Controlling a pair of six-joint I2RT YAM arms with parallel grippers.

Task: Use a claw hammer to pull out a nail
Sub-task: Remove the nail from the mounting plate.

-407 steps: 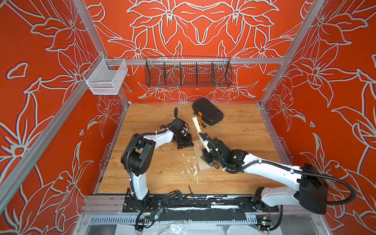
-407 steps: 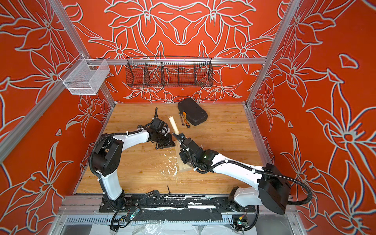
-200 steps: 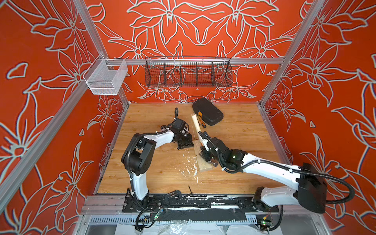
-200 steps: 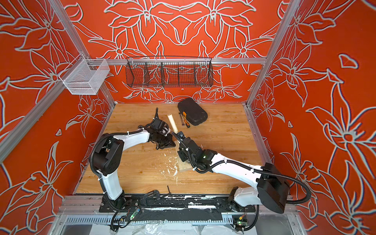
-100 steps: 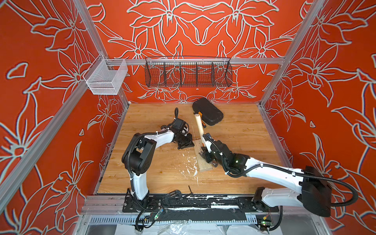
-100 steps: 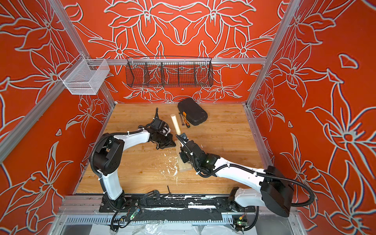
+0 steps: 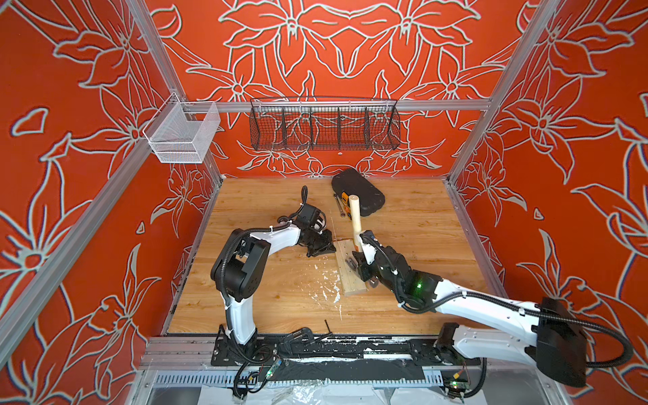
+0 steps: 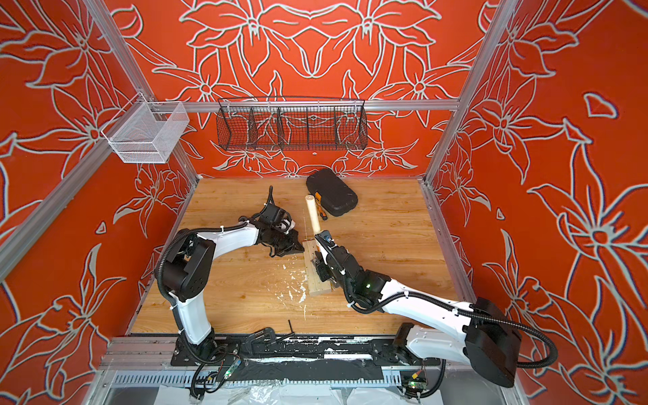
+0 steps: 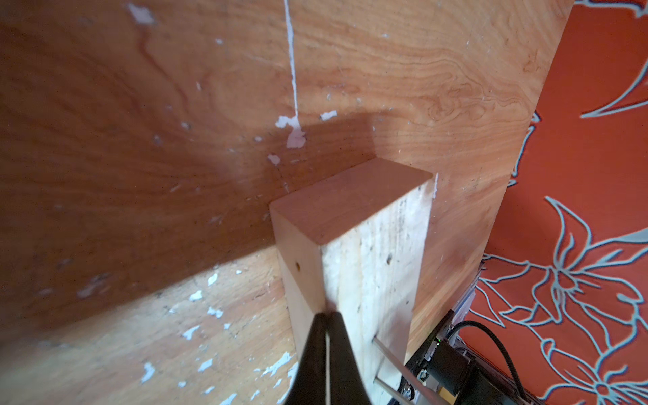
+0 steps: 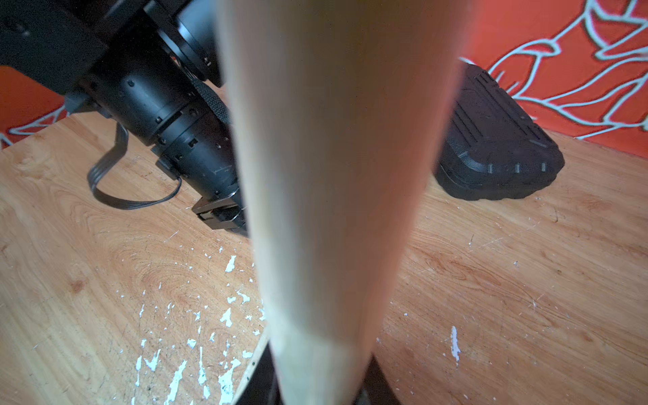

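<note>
Clamping round pale-wood claw hammer (image 7: 355, 214) handle, right gripper (image 7: 356, 263) above rectangular block (image 7: 350, 284).

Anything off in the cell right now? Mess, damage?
Yes: white flakes litter the table beside the wood block, as if the table's wood-grain surface has chipped. A thin white scratch runs toward the block. Loose tools lie outside the black case.

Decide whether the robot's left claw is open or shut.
Shut: the left claw shows two black fingers meeting along a thin seam, tips at the wooden block.
</note>
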